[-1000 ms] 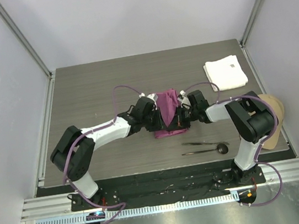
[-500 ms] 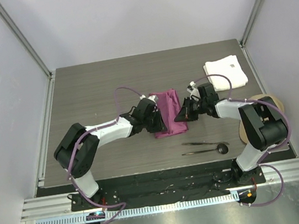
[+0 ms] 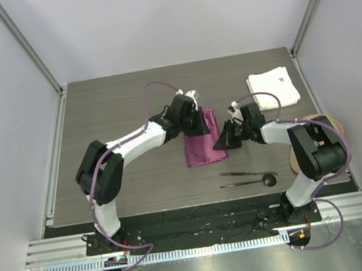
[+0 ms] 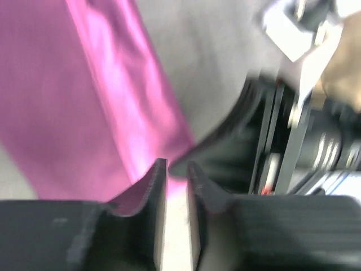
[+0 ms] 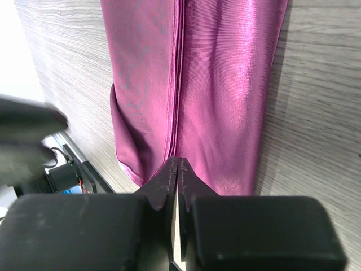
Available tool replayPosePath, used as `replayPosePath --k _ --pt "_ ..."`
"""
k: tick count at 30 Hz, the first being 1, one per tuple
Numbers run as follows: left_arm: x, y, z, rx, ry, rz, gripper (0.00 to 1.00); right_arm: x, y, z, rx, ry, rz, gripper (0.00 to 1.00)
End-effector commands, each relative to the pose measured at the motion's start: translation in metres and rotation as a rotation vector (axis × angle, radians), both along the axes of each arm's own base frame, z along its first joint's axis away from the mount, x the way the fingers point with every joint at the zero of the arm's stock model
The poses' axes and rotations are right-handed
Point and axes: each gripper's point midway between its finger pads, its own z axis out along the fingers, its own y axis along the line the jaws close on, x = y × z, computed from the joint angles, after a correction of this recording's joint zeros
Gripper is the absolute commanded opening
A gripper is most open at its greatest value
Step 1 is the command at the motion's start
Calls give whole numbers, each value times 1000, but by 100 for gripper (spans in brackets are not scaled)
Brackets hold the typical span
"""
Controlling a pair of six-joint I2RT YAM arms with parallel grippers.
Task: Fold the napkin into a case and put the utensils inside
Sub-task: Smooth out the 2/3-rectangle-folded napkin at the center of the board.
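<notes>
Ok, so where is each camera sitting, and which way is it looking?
Top external: up high behind the arms, looking down at the table. Both whole arms show, the left end effector and right end effector reaching to the napkin.
Left wrist: rides the left arm, looking past its own fingers at the napkin's edge. The view is blurry.
Right wrist: rides the right arm, looking past its own closed fingers along the folded napkin.
Shared: all three see the purple napkin lying on the grey table.

case (image 3: 201, 147) centre of worktop (image 3: 110, 112) | utensils (image 3: 248, 178) before it, rightward | white cloth (image 3: 273, 88) behind, at right edge
</notes>
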Motion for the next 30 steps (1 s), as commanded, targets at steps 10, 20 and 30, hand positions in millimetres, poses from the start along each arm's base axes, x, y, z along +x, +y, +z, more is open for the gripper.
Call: replayPosePath --k 10,20,30 --pt "91 -30 -35 150 -102 42 0 26 2 -1 12 -52 -52 1" --pt "114 -5 -59 304 -152 78 0 64 5 9 3 -104 -115 1" --pt "131 1 -70 335 -156 98 0 87 2 -11 -46 -93 -151 1"
